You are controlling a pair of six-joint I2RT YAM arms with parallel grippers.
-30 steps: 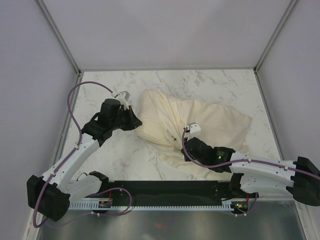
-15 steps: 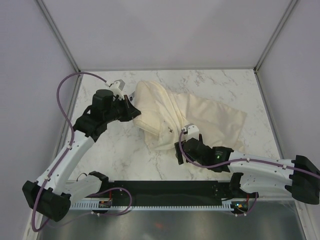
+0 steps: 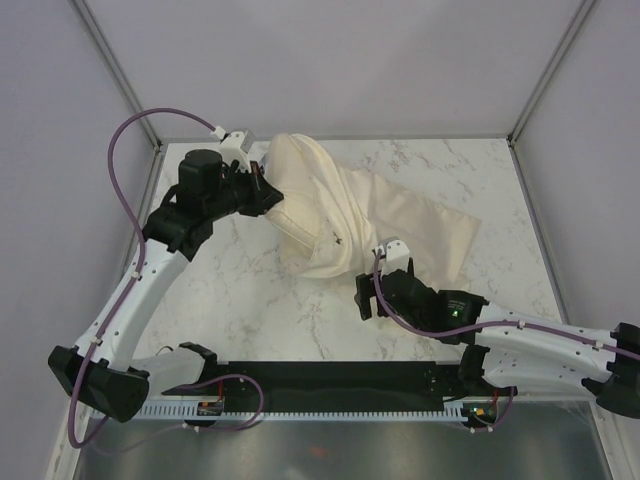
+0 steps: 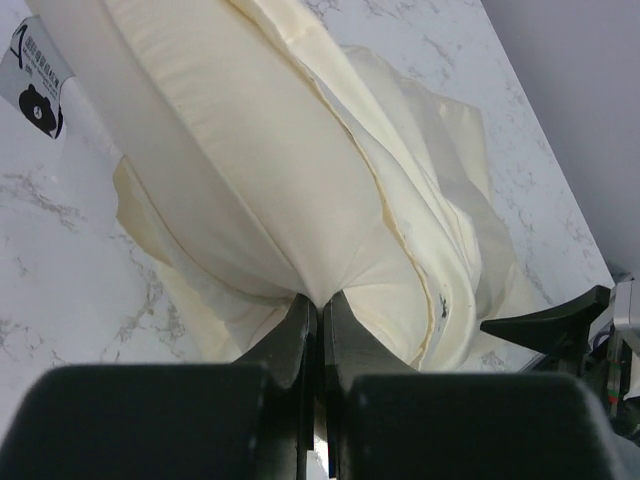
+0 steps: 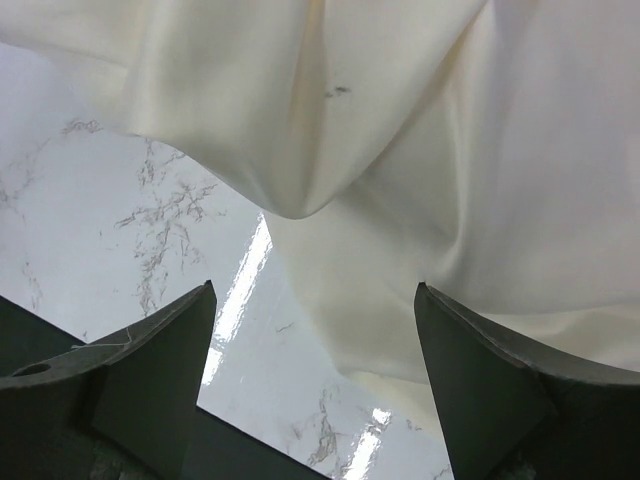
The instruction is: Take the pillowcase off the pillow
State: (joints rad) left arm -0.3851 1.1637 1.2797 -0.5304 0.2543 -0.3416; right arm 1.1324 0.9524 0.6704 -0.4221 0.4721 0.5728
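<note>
A plump cream pillow rises, tilted, at the far left of the marble table, half sheathed. Its thin, glossy pillowcase, with a small dark mark, trails flat rightward.

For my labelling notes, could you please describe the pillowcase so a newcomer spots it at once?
On the marble table, look right of the left hand, which pinches the plump pillow. The pillowcase trails from it rightward: thin, limp and flat, with a small dark mark.

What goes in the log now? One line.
left jaws: shut on pillow | right jaws: open, empty | pillowcase: partly off
</note>
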